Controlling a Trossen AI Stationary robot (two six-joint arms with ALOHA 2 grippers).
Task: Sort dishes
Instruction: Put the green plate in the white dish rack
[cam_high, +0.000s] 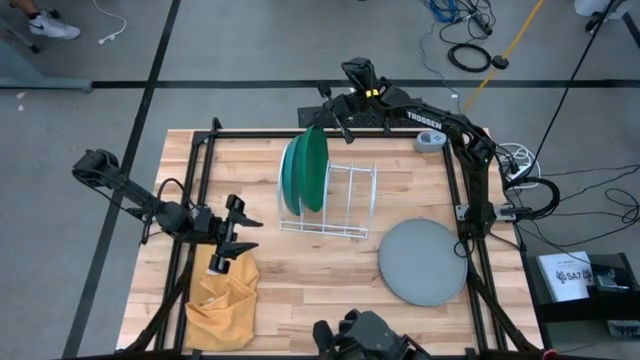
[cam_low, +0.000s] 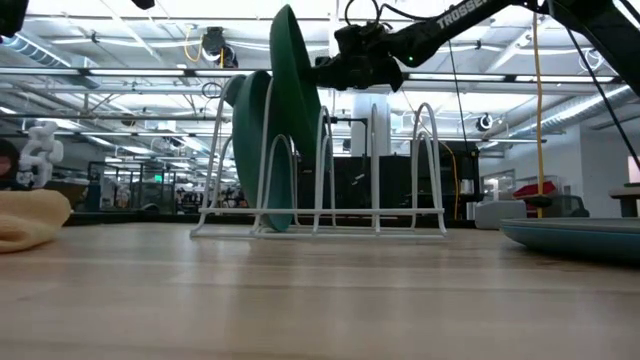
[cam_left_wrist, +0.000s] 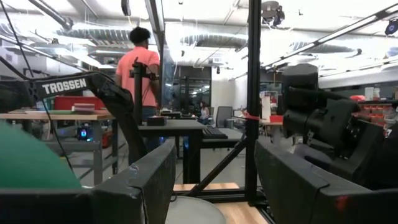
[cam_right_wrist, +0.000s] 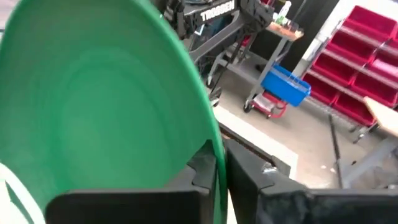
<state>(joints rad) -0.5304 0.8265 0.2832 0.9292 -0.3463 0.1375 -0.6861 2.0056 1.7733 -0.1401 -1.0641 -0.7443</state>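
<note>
The dark green plate (cam_high: 316, 165) stands on edge in the white wire rack (cam_high: 345, 205), next to the teal plate (cam_high: 293, 180), which stands in a slot on its left. In the low view the green plate (cam_low: 295, 110) reaches higher than the teal plate (cam_low: 252, 150). My right gripper (cam_high: 328, 125) is shut on the green plate at the rack's far end. The grey plate (cam_high: 423, 262) lies flat on the table at the right. My left gripper (cam_high: 240, 232) hangs open and empty above the mustard cloth (cam_high: 222, 300). I cannot make out a light blue plate. My right gripper pinches the dark green plate's rim (cam_right_wrist: 217, 163) between its two fingers, at the plate's upper far part. The fingers come from the table's far side, one on each face. The plate stands on edge, tilted a little, its lower part among the rack's wires (cam_low: 290, 215).
A small grey-and-white device (cam_high: 431, 141) lies at the far right corner. The black frame rails (cam_high: 455, 200) run along the table's sides. Bare wood shows in front of the rack and at the far left. A person (cam_left_wrist: 140, 68) stands in the room beyond the table.
</note>
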